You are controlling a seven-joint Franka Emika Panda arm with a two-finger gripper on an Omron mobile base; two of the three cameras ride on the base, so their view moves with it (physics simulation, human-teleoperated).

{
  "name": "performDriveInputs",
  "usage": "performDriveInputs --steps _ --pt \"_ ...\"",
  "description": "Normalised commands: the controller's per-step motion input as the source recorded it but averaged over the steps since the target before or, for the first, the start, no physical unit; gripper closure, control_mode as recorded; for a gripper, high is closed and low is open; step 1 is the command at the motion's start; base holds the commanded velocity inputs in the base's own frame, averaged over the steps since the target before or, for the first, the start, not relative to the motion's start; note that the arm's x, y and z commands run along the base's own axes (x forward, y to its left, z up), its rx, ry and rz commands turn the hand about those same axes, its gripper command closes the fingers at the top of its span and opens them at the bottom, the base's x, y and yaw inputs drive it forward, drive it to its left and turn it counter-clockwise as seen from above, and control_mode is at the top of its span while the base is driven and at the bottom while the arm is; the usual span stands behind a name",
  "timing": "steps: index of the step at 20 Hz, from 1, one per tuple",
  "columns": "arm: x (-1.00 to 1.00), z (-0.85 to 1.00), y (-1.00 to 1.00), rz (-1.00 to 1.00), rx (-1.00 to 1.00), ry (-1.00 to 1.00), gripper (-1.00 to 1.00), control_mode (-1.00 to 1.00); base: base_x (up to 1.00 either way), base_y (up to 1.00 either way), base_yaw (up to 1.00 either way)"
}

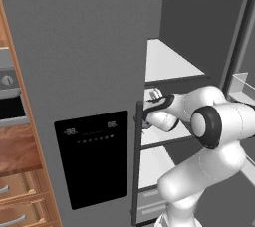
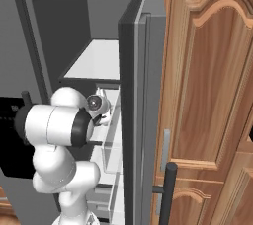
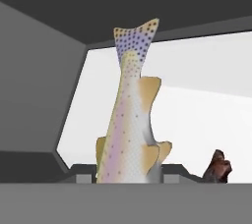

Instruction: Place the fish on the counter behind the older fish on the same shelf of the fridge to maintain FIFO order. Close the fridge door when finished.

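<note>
Gripper inside fridge, jaws pinched on fish near head end, tail pointing away over white shelf. Fish prob. light, limp, slick; grip mid-body, firm not crushing. Small brown item w/ unclear identity beside it.

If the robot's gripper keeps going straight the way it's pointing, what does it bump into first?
The gripper is shut on the fish, tail pointing ahead into the fridge. Nothing stands in line before the fridge's white shelf, so probably the fish's tail meets that first. Depth is hard to judge.
</note>
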Motion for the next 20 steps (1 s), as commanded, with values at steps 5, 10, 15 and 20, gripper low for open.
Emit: performDriveInputs --steps 5,10,15,20 --pt "0.18 -0.04 0.0 0.0 0.0 0.0 1.0 -1.0 0.0 0.0 0.0" --pt "0.22 -0.12 0.0 0.0 0.0 0.0 1.0 -1.0 0.0 0.0 0.0" --pt "0.17 -0.1 0.0 0.0 0.0 0.0 1.0 -1.0 0.0 0.0 0.0" --pt "0.2 -0.12 0.0 0.0 0.0 0.0 1.0 -1.0 0.0 0.0 0.0"
